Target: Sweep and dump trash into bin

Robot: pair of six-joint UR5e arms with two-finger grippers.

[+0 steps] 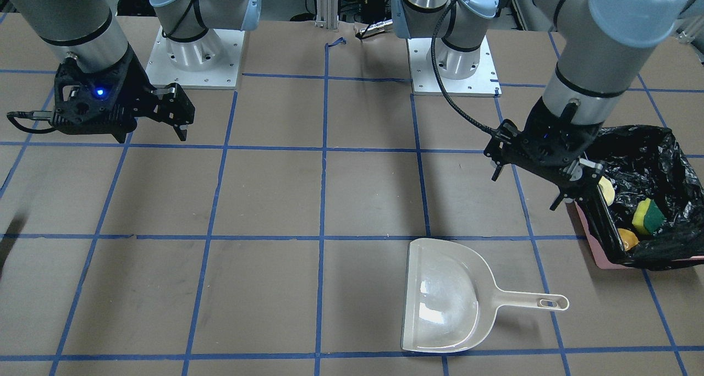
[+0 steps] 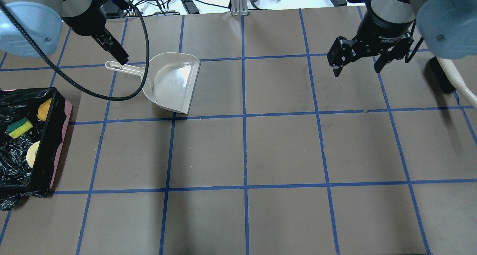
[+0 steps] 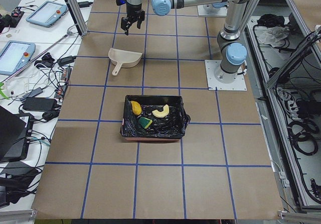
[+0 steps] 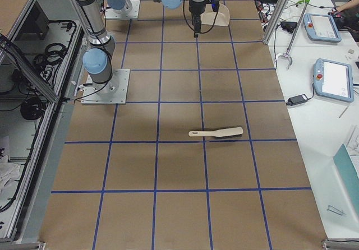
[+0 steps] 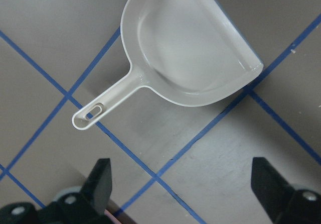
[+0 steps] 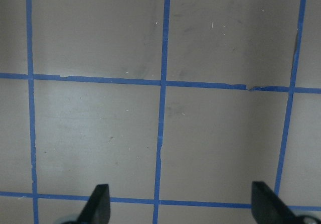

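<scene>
Trash is already inside the bin [image 2: 62, 137], off to the outer side of the left end effector [image 5: 185, 186] and nearer to the robot. What remains, I judge, is only a clean retreat. The left end effector hovers with its fingers apart and holds nothing. The handle of the dustpan [image 2: 173, 83] is just beneath and ahead of it, so it should rise straight up and catch nothing. The right end effector [image 2: 357, 66] is also spread and empty, well apart over the counter [image 2: 283, 147].

The dustpan is off-white hard plastic, glossy, a rounded scoop with a slim slotted handle. The bin is a pink rectangular box with a crinkly, shiny black liner. In it are the soft-looking yellow sponge [image 2: 20, 127] with green backing, the curved bread [image 2: 32, 153] and the rounded potato-like lump [image 2: 44, 109].
</scene>
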